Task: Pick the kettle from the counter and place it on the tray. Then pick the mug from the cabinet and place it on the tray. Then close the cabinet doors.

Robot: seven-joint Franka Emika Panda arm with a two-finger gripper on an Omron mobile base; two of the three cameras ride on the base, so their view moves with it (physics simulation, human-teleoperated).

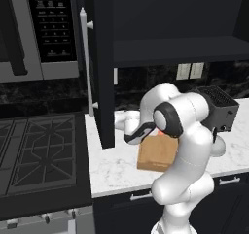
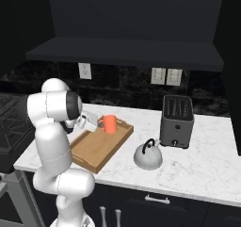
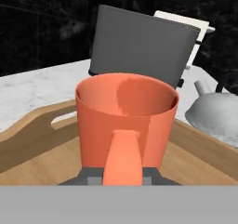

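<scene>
The orange-red mug [image 3: 125,116] is upright inside the wooden tray [image 3: 28,135], at its far end, right at the tray floor. My gripper [image 3: 122,177] is shut on the mug's side handle, with a dark fingertip on each side of it. From the right base view the mug [image 2: 109,124] sits at the back of the tray [image 2: 96,150], and the gripper [image 2: 92,122] is just left of it. The grey kettle [image 2: 148,155] with its black handle stands on the white counter [image 2: 202,160], right of the tray. The left cabinet door [image 1: 99,58] is swung open. The cabinet shelf [image 2: 127,52] is bare.
A dark toaster [image 2: 177,114] stands behind the kettle, against the black backsplash. The black gas stovetop [image 1: 39,150] lies left of the counter, with the microwave [image 1: 44,29] above it. The open door's silver bar handle [image 1: 86,63] hangs over the counter's left end.
</scene>
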